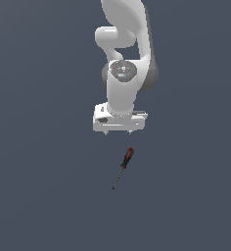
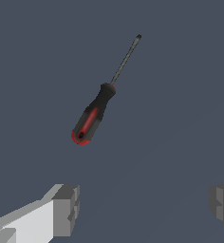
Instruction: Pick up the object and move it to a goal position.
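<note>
Jaws spread wide, empty, gripper (image 2: 142, 209) at wrist view foreground. Screwdriver (image 2: 97, 107) lies flat on surface (image 2: 33, 57) beyond fingertips, not between them; in exterior view, long axis diagonal, handle nearest jaws. You must advance, align across handle.

In the exterior view the arm (image 1: 125, 59) runs off the edge at 12 o'clock, and only two small fingertips (image 1: 129, 132) show under the gripper (image 1: 117, 132). In the wrist view both fingers (image 2: 66, 209) are cut off, one at the lower left corner, the other at the right edge.
</note>
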### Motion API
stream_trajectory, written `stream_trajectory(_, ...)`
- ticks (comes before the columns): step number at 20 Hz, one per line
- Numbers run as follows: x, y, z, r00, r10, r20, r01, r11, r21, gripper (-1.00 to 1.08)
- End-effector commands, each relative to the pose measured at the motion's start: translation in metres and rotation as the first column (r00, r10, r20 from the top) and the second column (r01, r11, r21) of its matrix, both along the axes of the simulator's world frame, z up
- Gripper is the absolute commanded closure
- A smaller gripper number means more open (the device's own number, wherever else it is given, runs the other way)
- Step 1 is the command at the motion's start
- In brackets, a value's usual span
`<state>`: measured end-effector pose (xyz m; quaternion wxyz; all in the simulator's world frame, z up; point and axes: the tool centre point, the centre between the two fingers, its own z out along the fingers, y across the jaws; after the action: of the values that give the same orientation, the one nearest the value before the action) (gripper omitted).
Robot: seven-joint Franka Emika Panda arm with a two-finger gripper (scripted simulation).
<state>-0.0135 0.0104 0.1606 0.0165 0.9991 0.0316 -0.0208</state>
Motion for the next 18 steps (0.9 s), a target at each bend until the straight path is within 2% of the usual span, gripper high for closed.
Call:
stream_trajectory(1,0.000,0.000,0.000,1.000,0.000,0.000,0.000,1.000,-0.001,-0.92)
stream_trajectory(9,0.010,0.002,-0.007,0.999,-0.045,0.004,0.045,0.999,0.002,-0.92)
stream_trajectory(18,0.042,0.010,-0.033,0.980,-0.199,0.019,0.199,0.980,0.013,-0.92)
